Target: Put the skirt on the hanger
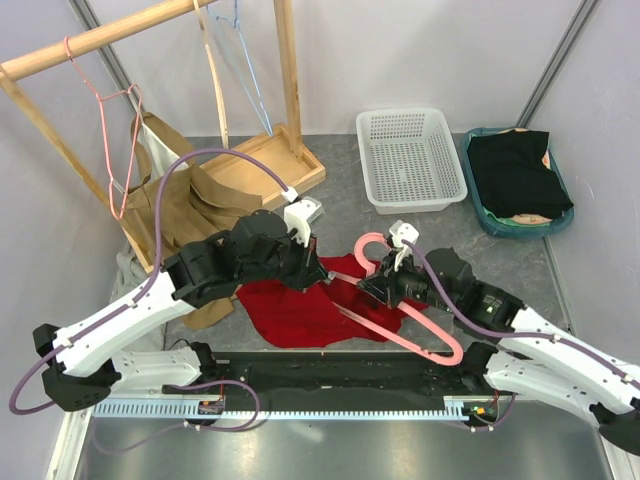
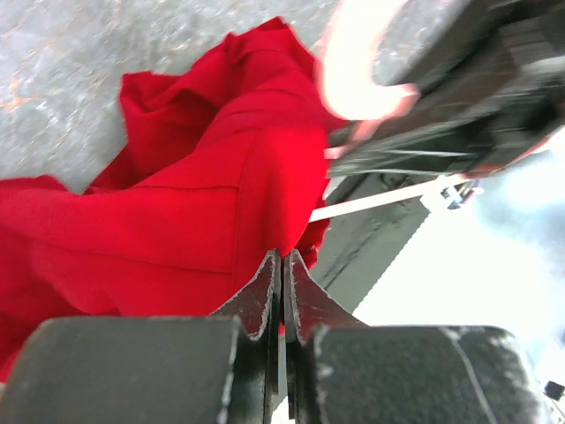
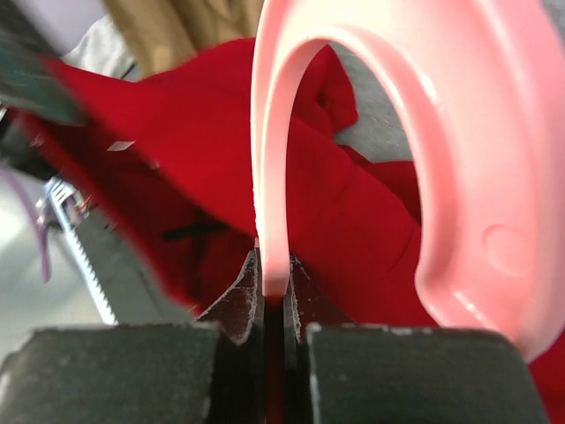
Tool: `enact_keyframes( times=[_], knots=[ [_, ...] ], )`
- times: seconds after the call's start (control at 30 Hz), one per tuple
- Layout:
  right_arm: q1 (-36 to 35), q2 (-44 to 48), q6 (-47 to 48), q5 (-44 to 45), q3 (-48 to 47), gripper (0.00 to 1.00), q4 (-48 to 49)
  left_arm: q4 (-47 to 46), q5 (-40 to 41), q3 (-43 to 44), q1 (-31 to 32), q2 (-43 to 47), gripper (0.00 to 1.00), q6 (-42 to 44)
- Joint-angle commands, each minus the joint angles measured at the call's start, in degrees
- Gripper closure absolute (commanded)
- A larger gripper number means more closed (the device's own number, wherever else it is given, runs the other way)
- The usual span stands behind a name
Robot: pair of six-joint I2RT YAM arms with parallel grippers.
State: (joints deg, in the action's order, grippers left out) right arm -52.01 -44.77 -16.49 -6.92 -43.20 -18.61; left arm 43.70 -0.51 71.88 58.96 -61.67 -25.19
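- Left tool is pinched shut on the skirt at its tips; the cloth looks limp, best gripped at the waistband.
- Right tool clamps the stiff, likely slick hanger.

We see the skirt lying on the table, the hanger overlapping its right edge, the basket behind them.

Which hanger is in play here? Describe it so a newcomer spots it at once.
On the grey table, near its front edge, lies a red skirt. Across its right side rests the hanger, clamped near its hook by the right gripper. Unlike the thin wire hangers on the wooden rack at back left, it is thick pink plastic.
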Motion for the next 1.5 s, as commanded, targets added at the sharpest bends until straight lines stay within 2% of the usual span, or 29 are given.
enact_keyframes(
  times=[0.0,0.13,0.2,0.23,0.27,0.33,0.43,0.63,0.77,0.9,1.07,1.27,1.3,1.47],
  knots=[
    [-0.2,3.8,-7.5,6.6,10.7,1.0,23.0,-8.1,-5.5,0.9,0.3,-0.9,0.98,0.8],
    [-0.4,6.4,-8.7,8.1,16.5,1.0,31.5,-10.1,-6.8,-0.3,0.3,-2.8,0.98,0.2],
    [-0.4,7.8,-8.7,8.1,17.9,1.0,34.0,-11.3,-7.1,-1.0,0.3,-3.8,0.91,0.4],
    [-0.4,9.0,-8.7,8.0,18.3,1.0,34.8,-11.8,-8.4,-1.2,0.3,-4.2,0.85,0.8],
    [-0.4,9.5,-8.6,8.0,18.8,1.0,35.7,-12.0,-9.0,-1.4,0.3,-4.5,0.63,1.4],
    [-0.4,11.6,-8.3,8.3,19.6,1.0,37.4,-12.1,-9.0,-1.6,0.3,-4.3,0.37,2.8],
    [-0.4,13.7,-7.2,8.6,19.8,1.0,37.7,-12.0,-6.8,-1.5,0.2,-2.6,0.26,5.1],
    [-0.4,16.0,-5.6,7.0,19.2,1.0,36.7,-10.9,2.9,-0.9,0.3,4.5,0.17,10.4],
    [-0.4,17.4,-4.3,3.1,16.7,1.0,33.8,-11.0,5.9,1.0,0.2,7.0,0.14,16.6],
    [-0.5,18.8,-1.5,-1.2,10.4,1.0,26.4,-11.1,4.8,4.8,0.3,6.9,0.12,21.5],
    [-0.4,20.3,0.7,-5.6,4.3,1.0,20.1,-11.1,-2.2,10.1,0.3,3.7,0.11,25.0],
    [-0.3,19.7,2.3,-12.3,-1.4,1.0,13.4,-10.1,-16.7,12.3,0.3,0.1,0.11,30.5],
    [-0.3,19.2,2.5,-13.1,-2.1,1.0,12.5,-8.5,-21.9,12.6,0.3,-1.1,0.11,31.3],
    [-0.4,17.5,4.7,-18.6,-5.5,1.0,6.9,0.4,-32.6,14.5,0.3,-5.1,0.11,35.6]
  ],
)
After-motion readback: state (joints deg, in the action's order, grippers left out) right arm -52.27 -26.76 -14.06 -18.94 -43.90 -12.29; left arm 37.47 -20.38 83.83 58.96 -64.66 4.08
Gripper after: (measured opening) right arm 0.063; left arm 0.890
